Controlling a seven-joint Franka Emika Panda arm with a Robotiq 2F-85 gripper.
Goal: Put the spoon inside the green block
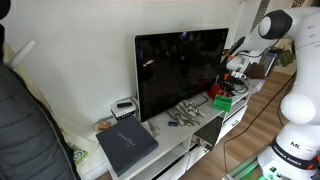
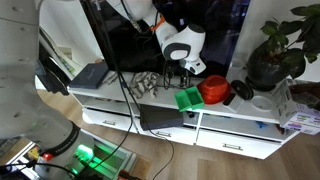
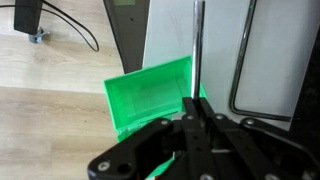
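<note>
Spoon, slim and metallic, was clamped in the end effector. Its fingers were drawn together on the thin shaft, which ran straight out ahead of them in the wrist view. The bowl end could not be made out. The spoon hung in the air above the white surface, just beside the green block and not yet inside it. In the wrist view the shaft passed along the block's right-hand edge.

The green block showed an open hollow with thin walls. In an exterior view it sat at the front of the surface, touching or nearly touching a red bowl, with the end effector hovering over it. A black TV stood behind, and a crumpled striped cloth lay further along.

The spoon was probably light, stiff and smooth, so it could pivot or slide between the pads. A firm pinch on the shaft seemed the right hold, since it left the far end free to enter first. The block looked light enough to skid or tip if the spoon caught its wall, and the red bowl crowded one side. A small sideways shift over the hollow seemed needed before lowering and letting go.
</note>
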